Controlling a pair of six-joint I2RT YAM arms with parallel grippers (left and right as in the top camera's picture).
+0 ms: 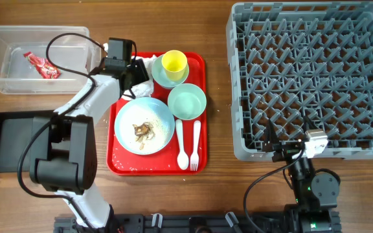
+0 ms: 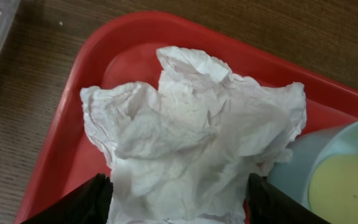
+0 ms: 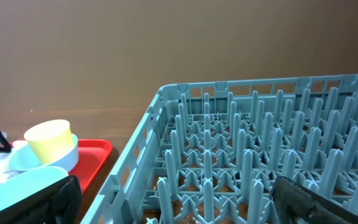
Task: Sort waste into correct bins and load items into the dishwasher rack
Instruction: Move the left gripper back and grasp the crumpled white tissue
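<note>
A crumpled white napkin [image 2: 191,124] lies at the far left corner of the red tray [image 2: 48,155]. My left gripper [image 2: 179,208] is open, and its black fingers [image 2: 82,202] stand either side of the napkin [image 1: 142,88]. From overhead, the left gripper [image 1: 139,77] is beside the pale blue bowl holding the yellow cup [image 1: 174,63]. The pale blue plate [image 1: 160,120] carries brown food scraps [image 1: 142,131]. Next to it are the mint bowl [image 1: 187,102] and the spoon [image 1: 181,145] and fork [image 1: 195,144]. A red wrapper [image 1: 42,66] lies in the clear box [image 1: 5,39]. My right gripper [image 3: 179,208] is open at the grey rack [image 3: 260,143].
The black tray [image 1: 8,139] sits at the left edge, partly under the left arm. The rack [image 1: 316,77] fills the right side, with my right gripper [image 1: 290,133] at its near edge. Bare wood separates the red tray [image 1: 199,61] from the rack.
</note>
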